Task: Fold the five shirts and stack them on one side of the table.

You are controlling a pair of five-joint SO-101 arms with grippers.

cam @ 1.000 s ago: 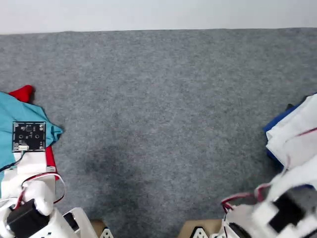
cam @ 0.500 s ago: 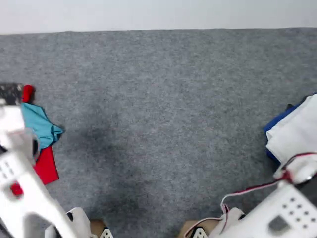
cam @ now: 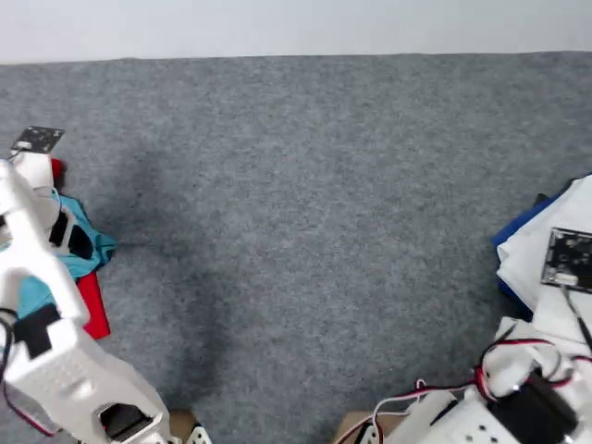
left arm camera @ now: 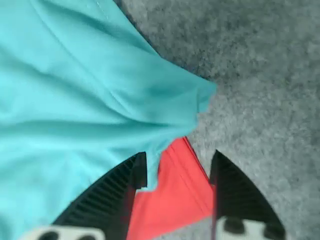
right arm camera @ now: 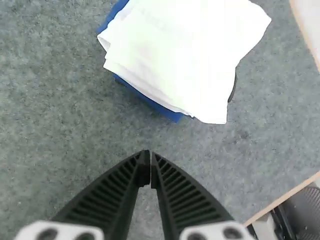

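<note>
Left wrist view: the left gripper (left arm camera: 179,160), fingers apart, straddles the red shirt (left arm camera: 175,195) beside a pointed corner of the teal shirt (left arm camera: 90,90). The right gripper (right arm camera: 150,157), fingers together, hangs near the folded white shirt (right arm camera: 185,55), which apparently lies crosswise atop a blue shirt (right arm camera: 150,102).

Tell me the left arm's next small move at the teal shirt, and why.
Probably lower the left gripper and close on the edge of the teal shirt: its fingers are open, one sits at that hem above the red shirt, and the teal shirt lies rumpled, unfolded.
</note>
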